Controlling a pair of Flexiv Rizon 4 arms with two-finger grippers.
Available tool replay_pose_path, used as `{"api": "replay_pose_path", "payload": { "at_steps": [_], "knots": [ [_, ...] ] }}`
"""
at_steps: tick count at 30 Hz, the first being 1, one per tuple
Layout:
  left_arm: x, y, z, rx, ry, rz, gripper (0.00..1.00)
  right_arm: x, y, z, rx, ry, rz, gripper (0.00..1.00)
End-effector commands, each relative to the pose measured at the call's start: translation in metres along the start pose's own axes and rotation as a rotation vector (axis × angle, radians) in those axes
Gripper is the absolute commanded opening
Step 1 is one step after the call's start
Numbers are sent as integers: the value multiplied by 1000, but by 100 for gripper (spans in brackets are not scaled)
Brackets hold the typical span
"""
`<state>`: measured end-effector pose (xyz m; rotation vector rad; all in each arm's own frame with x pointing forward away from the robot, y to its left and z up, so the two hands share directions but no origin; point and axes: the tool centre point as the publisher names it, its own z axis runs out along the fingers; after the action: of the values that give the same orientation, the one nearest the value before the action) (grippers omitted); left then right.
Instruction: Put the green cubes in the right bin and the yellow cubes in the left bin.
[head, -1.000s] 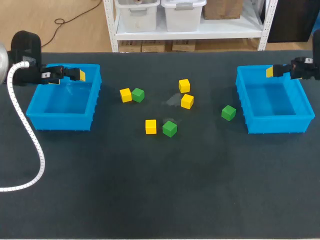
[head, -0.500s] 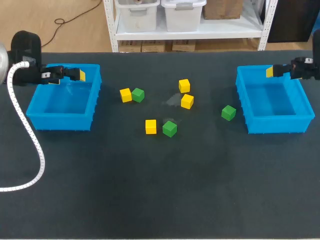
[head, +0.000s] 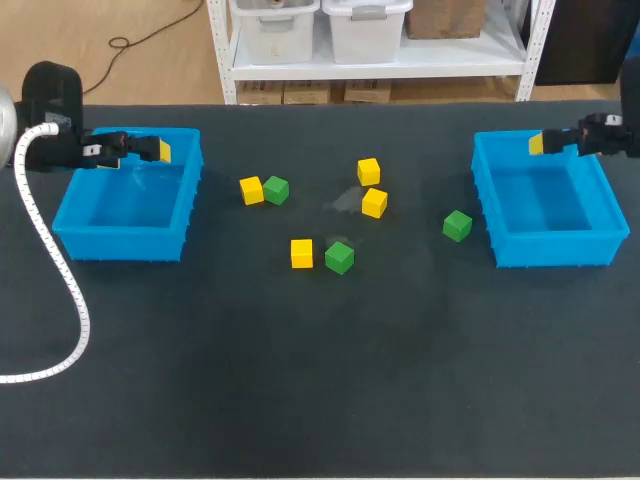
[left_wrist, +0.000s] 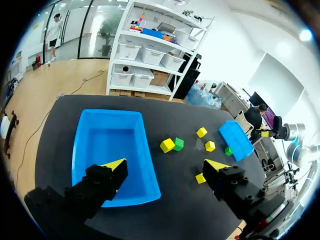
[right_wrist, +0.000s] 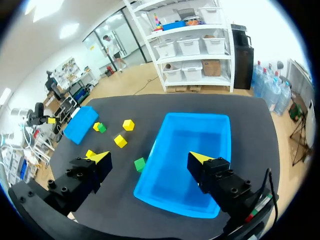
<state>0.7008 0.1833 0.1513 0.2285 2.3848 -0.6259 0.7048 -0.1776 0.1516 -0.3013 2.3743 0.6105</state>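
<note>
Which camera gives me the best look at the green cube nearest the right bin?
Head view: the cube sits unobstructed, just apart from the right bin. The right wrist view shows it smaller, beside the bin's wall; the left wrist view, only a distant speck.

The right tool (head: 538, 144), at the upper right of the frame, has been shifted very slightly leftward and upward over the far rim of the right bin (head: 550, 250). Slightly more of its arm is seen at the right edge.
</note>
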Motion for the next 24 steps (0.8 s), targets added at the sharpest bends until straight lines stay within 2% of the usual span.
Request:
{"api": "replay_pose_path", "payload": {
  "at_steps": [1,6,12,18,24],
  "knots": [
    [1,1,0,7,-6,1,100,-21,12,18,43,53,-40,100],
    [1,1,0,7,-6,1,100,-34,29,43,65,134,-103,100],
    [1,1,0,7,-6,1,100,-39,67,72,39,242,-141,100],
    [1,1,0,7,-6,1,100,-27,105,89,10,312,-196,100],
    [1,1,0,7,-6,1,100,-13,127,99,-8,382,-255,100]
  ]
}}
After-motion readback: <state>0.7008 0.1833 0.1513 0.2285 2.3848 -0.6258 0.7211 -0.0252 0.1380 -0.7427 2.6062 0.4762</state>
